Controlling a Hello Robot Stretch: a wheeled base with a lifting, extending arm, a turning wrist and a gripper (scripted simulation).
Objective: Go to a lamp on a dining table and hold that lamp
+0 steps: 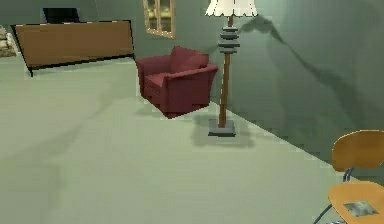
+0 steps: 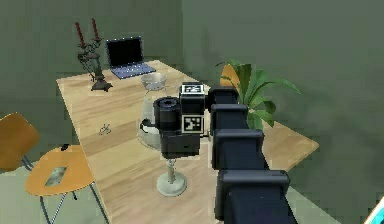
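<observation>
Securing lamp, at the fingers on worktop; cannot tell if held. Centre on stem, lift straight.

One armchair, one floor lamp, one laptop, one plant, two candles (sharing one holder), two chairs, one table.
</observation>
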